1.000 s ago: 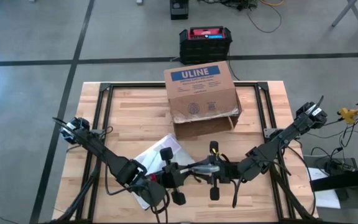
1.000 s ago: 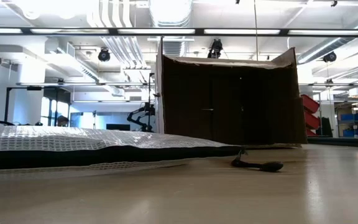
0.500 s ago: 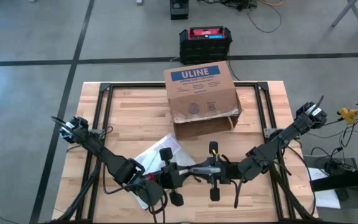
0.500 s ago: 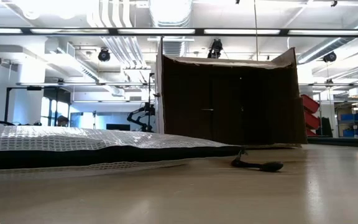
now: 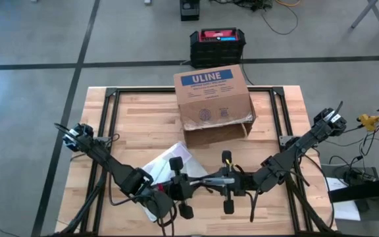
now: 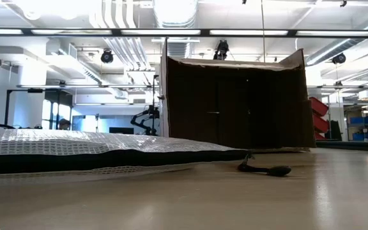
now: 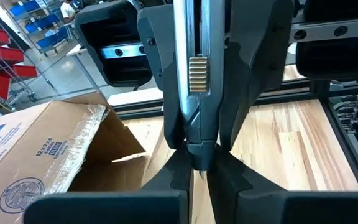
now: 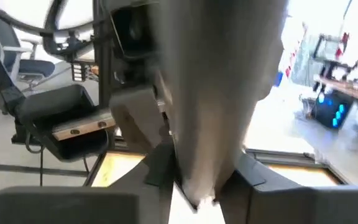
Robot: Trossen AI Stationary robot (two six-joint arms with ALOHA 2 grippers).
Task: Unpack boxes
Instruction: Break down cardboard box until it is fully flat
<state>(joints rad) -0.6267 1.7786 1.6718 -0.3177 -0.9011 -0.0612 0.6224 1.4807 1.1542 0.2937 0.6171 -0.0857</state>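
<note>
The ULINE cardboard box (image 5: 213, 105) lies on its side toward the table's far edge, its torn-open mouth facing the two arms. Well short of that mouth, the left gripper (image 5: 196, 185) and the right gripper (image 5: 210, 180) meet tip to tip, both pinched on a slim grey utility knife (image 7: 196, 81) stretched between them. The knife's length runs crosswise to the box's opening. Neither arm is clearly nearer; the right sits slightly closer.

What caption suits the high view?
Both grippers hold one grey tool between them, near the opened ULINE box.
</note>
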